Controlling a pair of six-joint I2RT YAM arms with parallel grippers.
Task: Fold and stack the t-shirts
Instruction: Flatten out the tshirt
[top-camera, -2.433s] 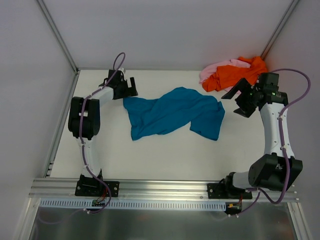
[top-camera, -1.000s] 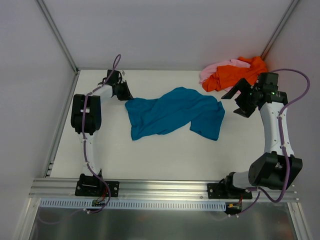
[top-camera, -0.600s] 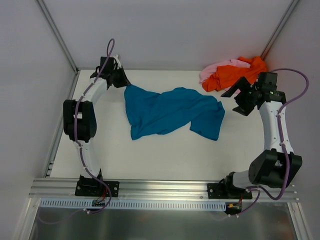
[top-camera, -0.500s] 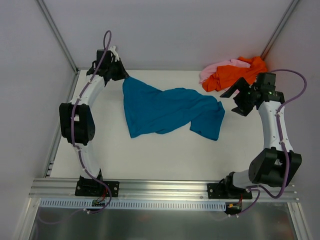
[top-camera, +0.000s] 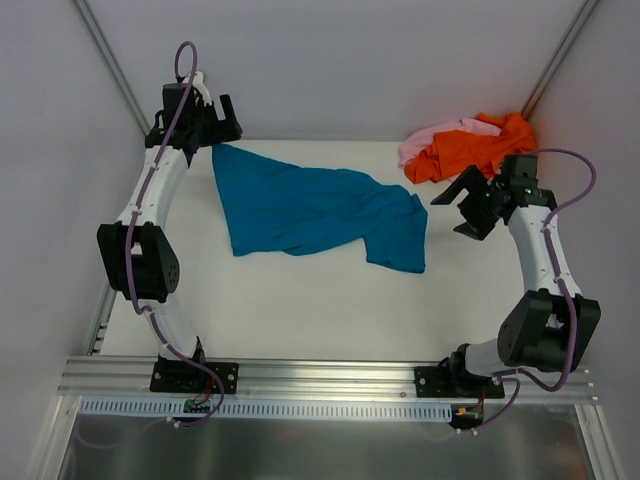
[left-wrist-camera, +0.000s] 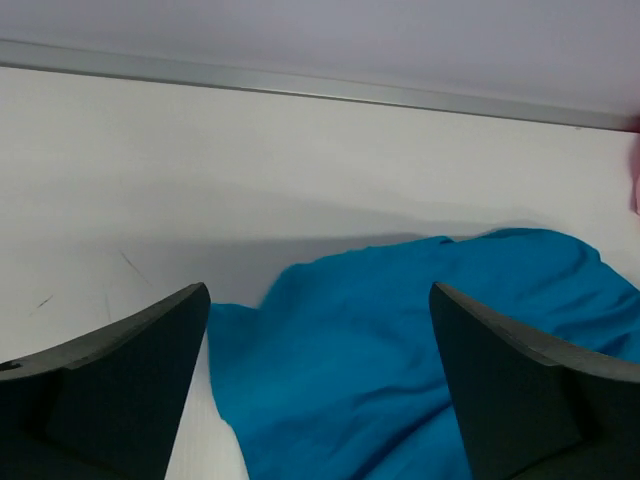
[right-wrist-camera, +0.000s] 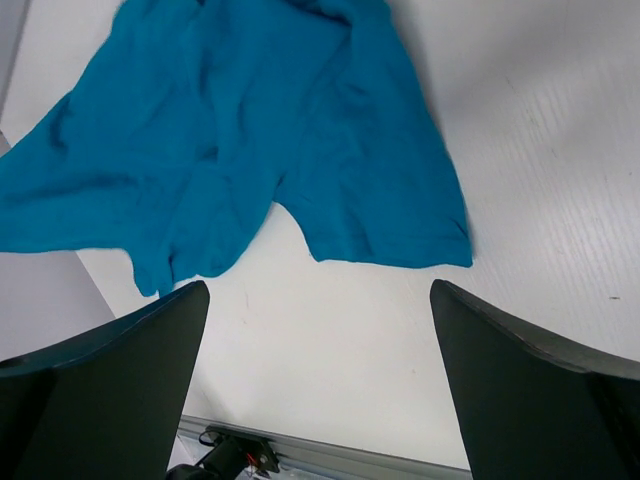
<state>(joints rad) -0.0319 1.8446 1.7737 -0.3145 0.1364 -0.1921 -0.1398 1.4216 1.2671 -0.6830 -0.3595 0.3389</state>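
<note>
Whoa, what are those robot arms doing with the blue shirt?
Two robot arms are working on folding t-shirts. The teal-blue t-shirt lies rumpled across the table, not folded yet. The left gripper is open by the shirt's far left corner, holding nothing. The right gripper is open too, hovering near the shirt's right end. The orange t-shirt and the pink t-shirt sit in a heap in the far right corner.

The white tabletop (top-camera: 300, 310) carries a teal-blue t-shirt (top-camera: 300, 205), spread out and rumpled from about ten o'clock to the centre. At about one o'clock, in the far corner, an orange t-shirt (top-camera: 475, 148) lies bunched, overlapping a pale pink t-shirt (top-camera: 425, 140).
</note>
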